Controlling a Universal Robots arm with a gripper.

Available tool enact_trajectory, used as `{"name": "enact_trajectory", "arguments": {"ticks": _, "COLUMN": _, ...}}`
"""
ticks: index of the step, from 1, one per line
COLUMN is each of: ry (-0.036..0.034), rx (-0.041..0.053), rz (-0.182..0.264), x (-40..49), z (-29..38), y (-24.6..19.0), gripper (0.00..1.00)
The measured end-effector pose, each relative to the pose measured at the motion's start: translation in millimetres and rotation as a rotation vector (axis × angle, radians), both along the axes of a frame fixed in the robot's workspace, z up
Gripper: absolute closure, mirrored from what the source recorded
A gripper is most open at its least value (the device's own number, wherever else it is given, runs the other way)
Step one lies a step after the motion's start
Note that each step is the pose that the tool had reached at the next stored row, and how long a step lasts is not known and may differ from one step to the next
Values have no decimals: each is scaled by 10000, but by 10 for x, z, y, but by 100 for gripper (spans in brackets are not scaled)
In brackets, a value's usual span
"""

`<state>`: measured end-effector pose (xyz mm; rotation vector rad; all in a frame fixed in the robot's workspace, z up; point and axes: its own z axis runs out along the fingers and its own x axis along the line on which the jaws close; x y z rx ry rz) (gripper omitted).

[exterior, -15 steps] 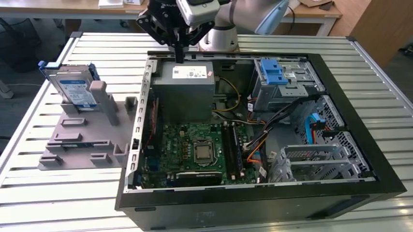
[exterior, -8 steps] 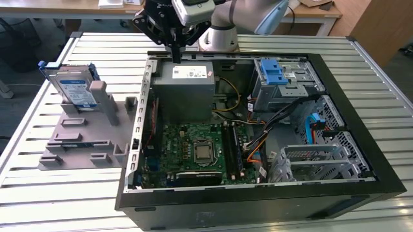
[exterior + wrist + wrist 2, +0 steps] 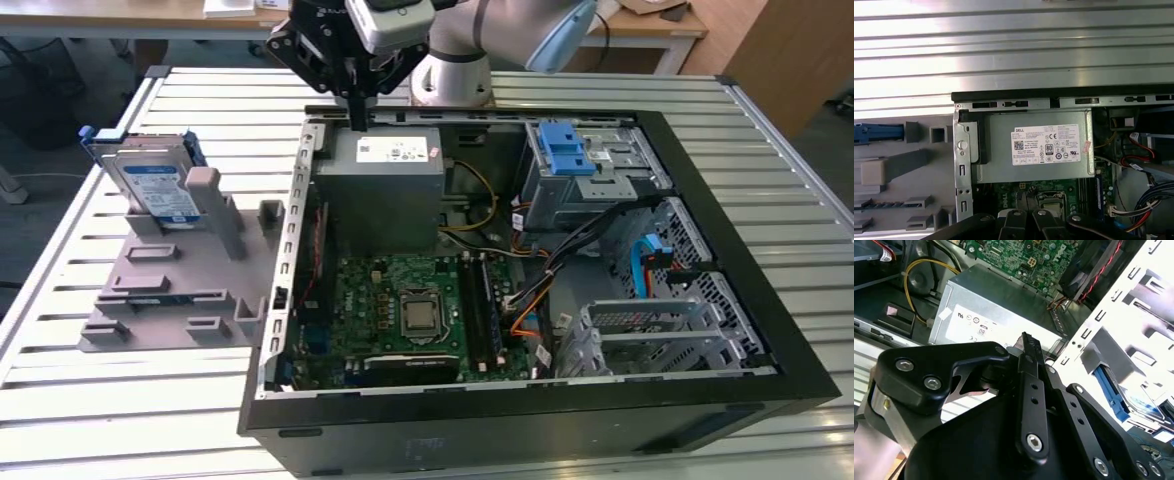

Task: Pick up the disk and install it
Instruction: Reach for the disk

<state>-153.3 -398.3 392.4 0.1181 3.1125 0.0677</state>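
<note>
The disk, silver with a white-and-blue label and blue carrier rails, stands on edge in a grey fixture at the exterior view's left. Its blue rail shows in the first wrist view, and the disk also appears in the second wrist view. My gripper hangs over the far rim of the open computer case, just above the power supply, well to the exterior view's right of the disk. Its black fingers are pressed together with nothing between them. The gripper points down at the case.
Inside the case are a grey power supply box with a white sticker, a green motherboard, loose cables, and a grey drive cage with blue tabs. Everything rests on a slatted metal table.
</note>
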Motion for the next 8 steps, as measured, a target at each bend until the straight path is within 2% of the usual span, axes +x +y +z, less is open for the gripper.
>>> {"name": "enact_trajectory", "arguments": {"ticks": 8, "ry": 0, "rx": 0, "rz": 1, "x": -56, "z": -2, "y": 1, "gripper": 89}}
